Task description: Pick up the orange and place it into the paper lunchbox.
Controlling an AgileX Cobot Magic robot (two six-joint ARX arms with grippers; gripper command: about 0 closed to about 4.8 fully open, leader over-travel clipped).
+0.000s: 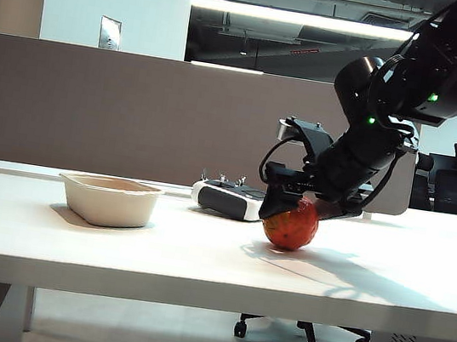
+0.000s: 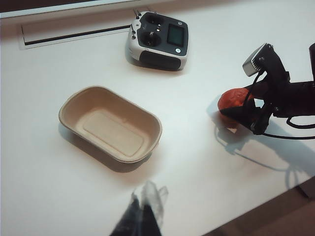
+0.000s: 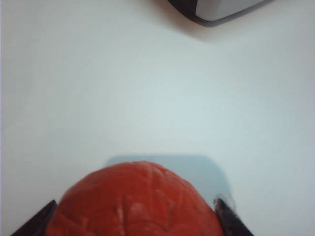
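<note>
One orange (image 1: 291, 223) is sitting on the white table (image 1: 198, 261), with the right gripper (image 1: 299, 206) down over it.
Its dark fingers (image 3: 227, 216) are flanking the fruit on both sides in the right wrist view, spread about as wide as the orange; whether they are pressing on it cannot be told. The lunchbox (image 1: 110, 200) is standing empty, well apart to the left of the exterior view, with bare tabletop between. A remote controller (image 1: 229, 198) is lying behind, near the back edge; no writing is readable. The left gripper (image 2: 143, 211) is hanging above the table beside the lunchbox, blurred, its fingers apparently together.
</note>
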